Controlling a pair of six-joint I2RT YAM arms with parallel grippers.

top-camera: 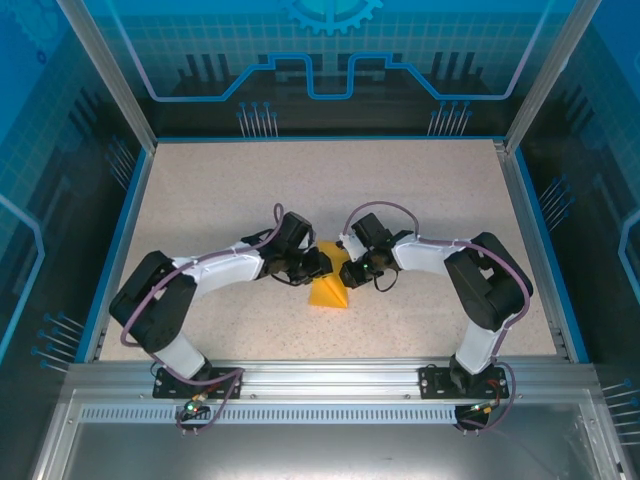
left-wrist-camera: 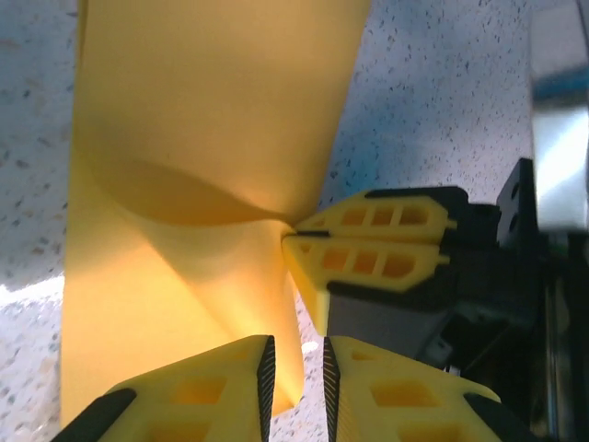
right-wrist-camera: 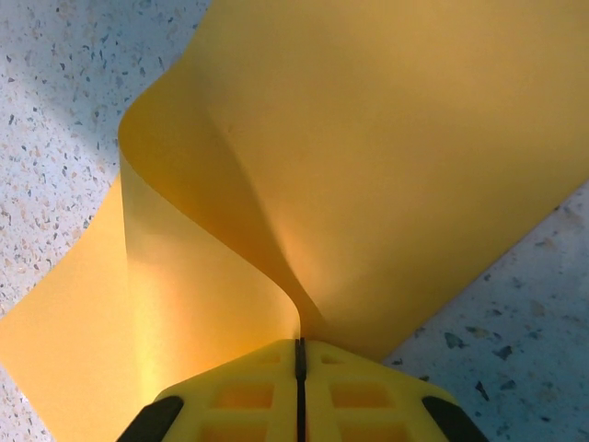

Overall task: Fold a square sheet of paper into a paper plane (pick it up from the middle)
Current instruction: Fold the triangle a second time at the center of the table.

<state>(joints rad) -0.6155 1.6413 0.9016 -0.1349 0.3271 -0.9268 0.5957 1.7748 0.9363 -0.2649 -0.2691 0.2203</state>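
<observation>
from where i stand this looks like early days. the sheet of paper [top-camera: 330, 292] sits between the two grippers in the middle of the table [top-camera: 430, 200], part of it raised and part resting on the surface. the right gripper [right-wrist-camera: 299, 345] has its jaws pressed tight together on a pinch of the sheet [right-wrist-camera: 386, 138]; the paper rises from that pinch in a soft curl, one flap sweeping away ahead of the jaws and another falling off to the side. seen from the other arm, that same gripper [left-wrist-camera: 299, 235] nips the sheet [left-wrist-camera: 212, 110] at the point where a gentle bend gathers. the left gripper [left-wrist-camera: 298, 350] has its jaws only a little apart, with the near edge of the paper lying below and beyond the narrow gap, and i judge it is not clamped on anything. so the pick-up from the middle seems done, but i can make out no sharp crease anywhere, only loose bends. no nose, no wings, no pointed shape: by my reckoning nearly all the folding is left.
</observation>
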